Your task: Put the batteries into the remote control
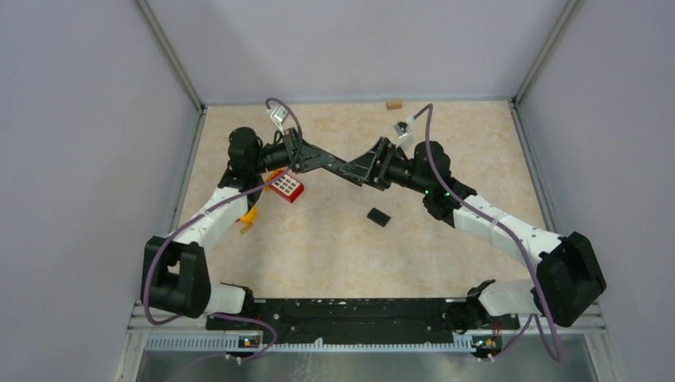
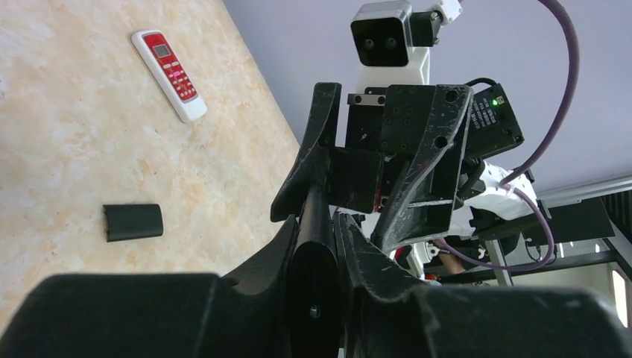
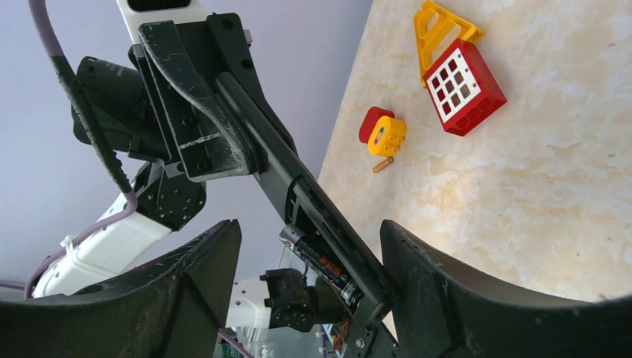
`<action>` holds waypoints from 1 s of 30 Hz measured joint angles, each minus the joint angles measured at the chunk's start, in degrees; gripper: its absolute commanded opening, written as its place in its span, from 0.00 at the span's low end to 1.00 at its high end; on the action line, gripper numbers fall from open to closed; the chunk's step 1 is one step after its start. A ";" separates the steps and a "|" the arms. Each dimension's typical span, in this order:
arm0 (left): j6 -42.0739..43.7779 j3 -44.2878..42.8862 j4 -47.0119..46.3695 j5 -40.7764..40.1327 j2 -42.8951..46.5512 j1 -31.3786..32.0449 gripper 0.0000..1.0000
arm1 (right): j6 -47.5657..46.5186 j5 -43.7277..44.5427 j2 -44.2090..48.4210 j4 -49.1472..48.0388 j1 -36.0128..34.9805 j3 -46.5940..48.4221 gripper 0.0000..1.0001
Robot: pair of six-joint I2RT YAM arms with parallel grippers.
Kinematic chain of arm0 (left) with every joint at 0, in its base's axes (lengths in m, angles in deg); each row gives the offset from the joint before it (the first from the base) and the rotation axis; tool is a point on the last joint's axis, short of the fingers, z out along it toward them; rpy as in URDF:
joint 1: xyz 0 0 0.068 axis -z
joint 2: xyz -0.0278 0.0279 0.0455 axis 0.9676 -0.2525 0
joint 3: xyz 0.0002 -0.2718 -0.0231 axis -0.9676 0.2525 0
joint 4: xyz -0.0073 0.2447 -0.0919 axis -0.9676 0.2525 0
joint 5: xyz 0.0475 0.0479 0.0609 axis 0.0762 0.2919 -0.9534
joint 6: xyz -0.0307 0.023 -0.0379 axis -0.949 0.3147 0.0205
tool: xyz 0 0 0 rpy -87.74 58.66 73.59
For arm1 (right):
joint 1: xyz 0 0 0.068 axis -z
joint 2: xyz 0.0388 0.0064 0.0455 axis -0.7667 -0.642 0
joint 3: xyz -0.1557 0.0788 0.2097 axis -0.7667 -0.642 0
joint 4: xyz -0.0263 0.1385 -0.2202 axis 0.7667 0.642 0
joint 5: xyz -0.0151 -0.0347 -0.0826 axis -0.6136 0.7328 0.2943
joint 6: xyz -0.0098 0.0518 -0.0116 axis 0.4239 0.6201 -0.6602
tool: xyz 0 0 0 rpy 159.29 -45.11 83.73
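Meeting above the table [image 1: 334,255], both arms converge on the black remote [image 1: 347,169], which is held clear of the surface.

Left gripper [image 1: 325,162]: closed narrowly on the black remote, its fingers [image 2: 356,250] pressing either side of the body in the left wrist view.

Right gripper [image 1: 366,169]: spread wide, its fingers [image 3: 417,268] standing apart from the black remote on both sides, the remote's end between them without visible contact.

Battery [image 3: 322,264]: dark with orange markings, lying in the open compartment at that end of the black remote. Whether a second one sits in line with it cannot be told.

Battery cover [image 1: 379,216]: a small black plate flat on the table, nearer the arm bases than the black remote, on the right arm's side.

Red and white toy block [image 1: 285,185]: on the table on the left arm's side of the black remote, with a yellow frame [image 3: 440,30] touching it.

Red-and-yellow cylinder [image 3: 384,134] and tan peg [image 3: 382,165]: just beside each other, beyond the toy block from the black remote.

Red-and-white remote [image 2: 169,63]: face up on the table, farther from the black remote than the battery cover in the left wrist view.

Tan block [image 1: 393,103]: by the far wall, well beyond the black remote.
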 measured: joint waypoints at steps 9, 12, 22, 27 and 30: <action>0.02 0.13 0.04 0.22 0.35 0.02 0.00 | -0.46 0.07 -0.44 1.29 0.00 0.20 0.53; 0.02 0.13 0.02 0.26 0.35 0.00 0.00 | -0.68 0.07 -0.57 1.66 0.02 0.20 0.48; -0.70 0.13 0.07 0.26 0.55 -0.42 0.00 | -0.94 0.33 -0.85 1.44 0.07 0.22 0.41; -1.25 0.13 0.20 0.24 0.57 -0.31 0.00 | -1.77 0.20 -0.85 0.17 0.04 0.17 0.82; -0.39 0.11 1.38 0.22 0.57 -0.20 0.00 | -2.97 0.44 -0.57 -1.33 0.04 0.15 0.85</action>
